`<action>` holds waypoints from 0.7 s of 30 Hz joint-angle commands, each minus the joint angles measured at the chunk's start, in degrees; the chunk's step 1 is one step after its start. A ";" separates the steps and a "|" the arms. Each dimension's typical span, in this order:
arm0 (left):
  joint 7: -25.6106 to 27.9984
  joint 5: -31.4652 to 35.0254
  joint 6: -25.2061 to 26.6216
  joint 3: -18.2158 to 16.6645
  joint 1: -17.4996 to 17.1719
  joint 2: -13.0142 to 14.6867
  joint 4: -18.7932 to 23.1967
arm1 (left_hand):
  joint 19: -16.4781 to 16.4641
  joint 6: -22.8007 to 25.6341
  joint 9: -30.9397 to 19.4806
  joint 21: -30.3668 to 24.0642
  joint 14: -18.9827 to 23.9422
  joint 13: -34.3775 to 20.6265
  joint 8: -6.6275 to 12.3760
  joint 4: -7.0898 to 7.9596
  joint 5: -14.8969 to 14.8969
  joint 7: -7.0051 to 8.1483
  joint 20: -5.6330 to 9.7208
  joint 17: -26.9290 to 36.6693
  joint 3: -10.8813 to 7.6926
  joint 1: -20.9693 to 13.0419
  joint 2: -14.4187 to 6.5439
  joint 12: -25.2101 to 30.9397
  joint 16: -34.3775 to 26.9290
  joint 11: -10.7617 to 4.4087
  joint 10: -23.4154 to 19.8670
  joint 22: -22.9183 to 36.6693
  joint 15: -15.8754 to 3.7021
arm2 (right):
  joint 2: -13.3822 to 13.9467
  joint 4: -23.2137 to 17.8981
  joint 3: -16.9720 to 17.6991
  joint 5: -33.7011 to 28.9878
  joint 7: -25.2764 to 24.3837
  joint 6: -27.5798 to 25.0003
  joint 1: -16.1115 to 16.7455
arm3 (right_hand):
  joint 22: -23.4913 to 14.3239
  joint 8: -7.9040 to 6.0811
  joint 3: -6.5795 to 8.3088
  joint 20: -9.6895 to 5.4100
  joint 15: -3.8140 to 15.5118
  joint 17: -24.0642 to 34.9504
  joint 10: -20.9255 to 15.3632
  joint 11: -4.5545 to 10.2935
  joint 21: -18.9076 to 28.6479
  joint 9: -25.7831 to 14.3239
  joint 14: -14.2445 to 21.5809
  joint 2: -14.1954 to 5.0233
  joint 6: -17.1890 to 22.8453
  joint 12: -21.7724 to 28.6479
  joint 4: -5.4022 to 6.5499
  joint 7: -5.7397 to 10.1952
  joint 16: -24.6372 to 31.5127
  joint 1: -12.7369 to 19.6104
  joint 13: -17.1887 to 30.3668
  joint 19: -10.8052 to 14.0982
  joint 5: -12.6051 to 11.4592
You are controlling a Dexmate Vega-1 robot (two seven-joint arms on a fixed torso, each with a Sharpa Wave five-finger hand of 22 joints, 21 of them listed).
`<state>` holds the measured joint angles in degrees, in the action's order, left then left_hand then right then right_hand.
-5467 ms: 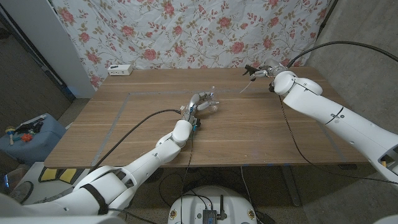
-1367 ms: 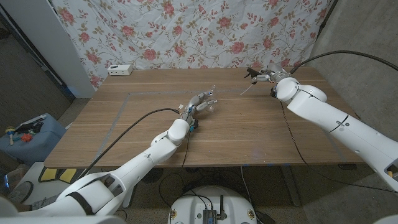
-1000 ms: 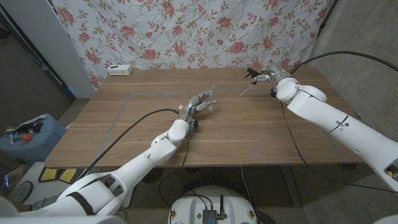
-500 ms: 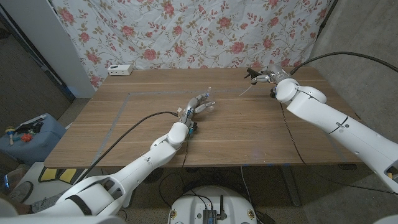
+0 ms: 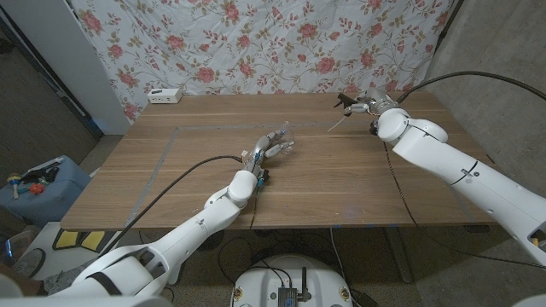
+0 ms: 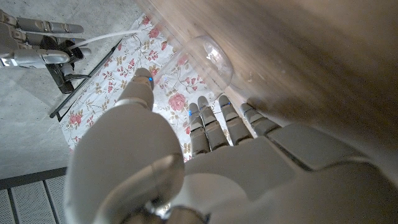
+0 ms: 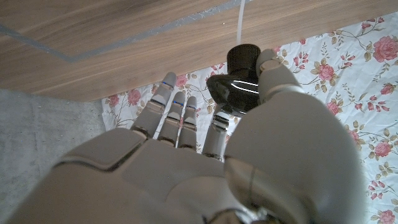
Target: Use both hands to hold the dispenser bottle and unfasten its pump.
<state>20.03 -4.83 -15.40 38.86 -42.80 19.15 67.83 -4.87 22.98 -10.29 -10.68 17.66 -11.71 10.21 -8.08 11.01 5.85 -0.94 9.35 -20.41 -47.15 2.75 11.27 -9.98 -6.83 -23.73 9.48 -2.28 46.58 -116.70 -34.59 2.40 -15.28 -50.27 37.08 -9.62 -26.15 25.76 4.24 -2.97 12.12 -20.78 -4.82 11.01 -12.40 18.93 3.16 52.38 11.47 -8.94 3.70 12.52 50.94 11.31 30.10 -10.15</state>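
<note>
bottle: clear dispenser bottle (image 5: 284, 141), pump already off. Sits near table centre, a bit toward 12 o'clock, at the fingertips of the left hand. In left wrist view the clear rounded body (image 6: 208, 62) shows just past the fingers, open neck area hard to read.
left hand: left hand (image 5: 268, 148) reaches in from 7 o'clock, fingers stretched out alongside the bottle; thumb and fingers bracket it. Left wrist view: fingers (image 6: 214, 124) straight, tips close to the bottle, thumb out to one side. Firm grip vs. just touching: can't tell.
pump: black pump (image 5: 351, 102) w/ thin white dip tube (image 5: 338, 123) hanging down toward the table at approx 7 o'clock from the head. Well apart from the bottle, toward 2 o'clock of the table, near the far edge.
right hand: right hand (image 5: 365, 101) pinches the pump; right wrist view shows black pump collar (image 7: 244, 62) between thumb and a finger, other fingers (image 7: 177, 115) extended, loosely together.
table: wooden table (image 5: 196, 170), faint taped rectangle outline on it.
other: white power strip (image 5: 165, 95) at far left corner, approx 10 o'clock. Floral cloth (image 5: 256, 43) hangs behind the table. Black cable (image 5: 171, 183) runs along the left arm over the table.
</note>
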 commanded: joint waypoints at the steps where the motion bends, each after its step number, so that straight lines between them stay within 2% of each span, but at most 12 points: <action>1: -0.62 -0.64 0.90 -0.44 -0.04 0.45 0.76 | 0.47 -2.37 -0.06 0.11 -1.89 0.16 -0.30 -0.05 0.45 -0.14 -0.85 0.10 0.74 -0.24 -0.01 -0.43 0.26 0.30 2.34 0.20 -2.78 | -0.29 0.48 -0.65 -0.32 0.26 0.44 -0.84 | -0.09 -0.30 0.41 0.04 -0.16 0.16 -0.46 -0.01 -0.05 -0.21 0.32 -0.44 1.50 -0.11 0.10 0.87 -0.11 -0.02 0.24 0.29 -0.21; 6: -1.41 -1.03 1.38 -0.49 0.29 0.65 0.76 | 0.99 -3.89 -0.04 0.22 -3.11 0.26 -0.41 0.15 0.52 -0.98 -1.16 0.12 1.35 0.38 0.41 -0.55 0.33 0.54 3.72 0.21 -2.16 | -0.80 1.14 -0.86 -0.34 0.33 0.27 -1.33 | -0.09 -0.31 0.38 0.04 -0.20 0.17 -0.42 0.02 -0.05 -0.21 0.32 -0.46 1.51 -0.12 0.13 0.89 -0.10 -0.06 0.24 0.30 -0.20; 16: -3.36 -2.15 1.56 -0.47 1.33 0.59 -0.41 | 1.33 -6.53 -0.01 0.18 -5.30 0.44 -0.46 0.48 0.73 -1.55 -1.50 0.17 2.22 1.27 0.69 -0.72 0.40 1.07 6.20 0.21 -1.32 | -1.46 2.61 -1.41 -0.42 0.75 0.76 -2.21 | -0.09 -0.33 0.43 0.10 -0.22 0.15 -0.44 -0.09 -0.05 -0.20 0.39 -0.38 1.53 -0.12 0.07 0.90 -0.11 -0.03 0.24 0.31 -0.21; 19: -4.32 -2.73 1.19 -0.49 1.71 0.54 -0.95 | 1.76 -7.87 0.01 0.24 -6.69 0.51 -0.47 0.60 0.91 -1.89 -1.72 0.19 2.69 1.73 0.92 -0.80 0.45 1.91 7.60 0.21 -0.82 | -1.60 3.15 -1.67 -0.43 1.05 0.78 -2.56 | -0.09 -0.33 0.45 0.06 -0.24 0.16 -0.46 -0.04 -0.06 -0.20 0.38 -0.44 1.53 -0.11 0.08 0.87 -0.11 -0.03 0.24 0.28 -0.22; 21: -4.68 -2.99 1.13 -0.50 1.76 0.57 -0.97 | 1.97 -8.18 0.02 0.29 -6.97 0.53 -0.45 0.64 0.97 -2.02 -1.93 0.19 2.85 1.89 1.02 -0.84 0.43 1.93 8.05 0.21 -0.54 | -1.76 3.25 -1.66 -0.40 0.96 0.56 -2.59 | -0.09 -0.33 0.45 0.09 -0.23 0.16 -0.43 -0.06 -0.07 -0.20 0.32 -0.43 1.51 -0.13 0.08 0.90 -0.13 -0.03 0.24 0.27 -0.21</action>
<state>17.48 -6.49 -14.29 38.43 -41.93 19.69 67.82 -3.94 15.30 -10.13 -10.57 11.14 -11.18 9.91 -7.35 11.67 3.86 -1.86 9.36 -17.97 -45.77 3.81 10.55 -9.71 -4.94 -16.30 9.58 -2.23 45.44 -114.77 -35.70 2.08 -14.79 -49.73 35.29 -9.61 -26.11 25.85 4.24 -2.98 12.12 -20.78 -4.82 11.01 -12.40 18.93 3.08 52.38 11.47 -8.85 3.70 12.52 50.85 11.32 30.10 -9.98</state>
